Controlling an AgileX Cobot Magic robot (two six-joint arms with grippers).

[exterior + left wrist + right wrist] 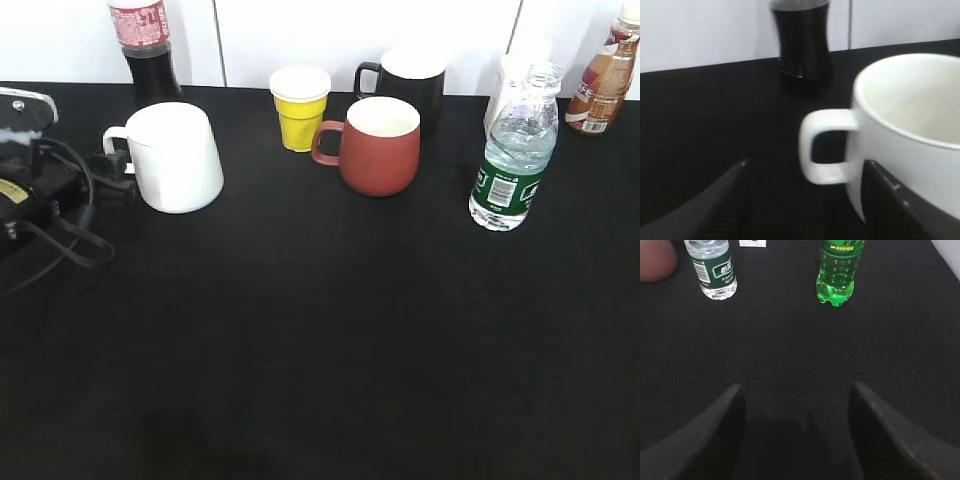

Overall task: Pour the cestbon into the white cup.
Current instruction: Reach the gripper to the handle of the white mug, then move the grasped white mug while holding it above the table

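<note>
The cestbon [512, 160], a clear ribbed bottle with a dark green label and no cap, stands upright at the right of the black table; it also shows at the top left of the right wrist view [715, 270]. The white cup [175, 155] stands at the left, handle pointing left. My left gripper [112, 165] is open at that handle. In the left wrist view the handle of the white cup [910, 130] lies between the spread jaws of my left gripper [806, 165], nearer the right finger. My right gripper [796, 386] is open and empty above bare table, well short of the bottle.
A cola bottle [145, 45] stands behind the white cup. A yellow cup [300, 108], a red-brown mug [380, 145] and a black mug [405, 80] stand mid-table. A brown-labelled bottle [605, 80] is far right. A green soda bottle [839, 270] stands right of the cestbon.
</note>
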